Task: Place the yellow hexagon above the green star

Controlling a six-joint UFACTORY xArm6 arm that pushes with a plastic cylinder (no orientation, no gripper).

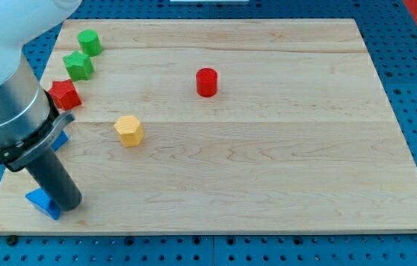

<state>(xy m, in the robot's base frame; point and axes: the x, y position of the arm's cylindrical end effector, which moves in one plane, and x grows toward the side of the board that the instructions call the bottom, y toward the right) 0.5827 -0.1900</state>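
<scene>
The yellow hexagon (129, 131) lies left of the board's middle. The green star (78, 66) sits near the left edge, up and to the left of the hexagon, with a green cylinder (89, 42) just above it. My tip (68, 205) rests on the board at the bottom left, well below and left of the yellow hexagon, touching or right beside a blue block (43, 202).
A red star-like block (65, 94) lies just below the green star. A red cylinder (207, 82) stands above the board's middle. A second blue block (60, 138) peeks out behind the arm. The wooden board (282, 170) sits on a blue perforated table.
</scene>
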